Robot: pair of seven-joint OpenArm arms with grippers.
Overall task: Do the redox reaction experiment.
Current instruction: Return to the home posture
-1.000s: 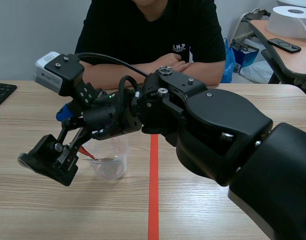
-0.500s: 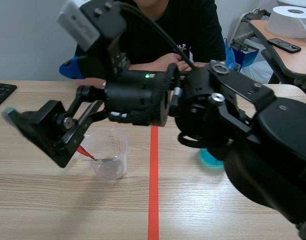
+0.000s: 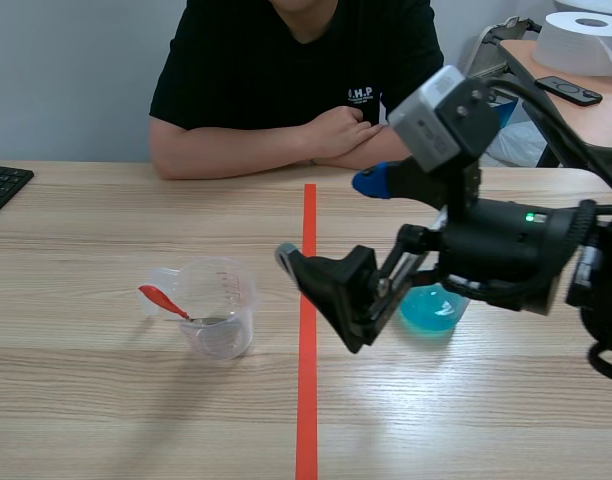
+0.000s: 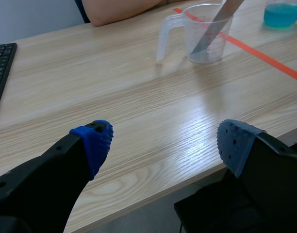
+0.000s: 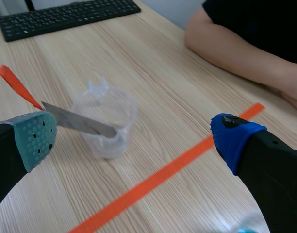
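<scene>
The left gripper (image 4: 163, 145) hangs over the worktop (image 4: 105, 92) edge, its fingers (image 4: 95, 141) spread wide. Well ahead stands a clear measuring cup (image 4: 204, 41) (a grey blade (image 4: 214, 26), perhaps a spatula's, leans inside), with a vessel of blue liquid (image 4: 283, 12) off beside it.

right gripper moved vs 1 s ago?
Yes. The right gripper pulled back from the measuring cup, crossing the tape line to the robot's right side.
</scene>
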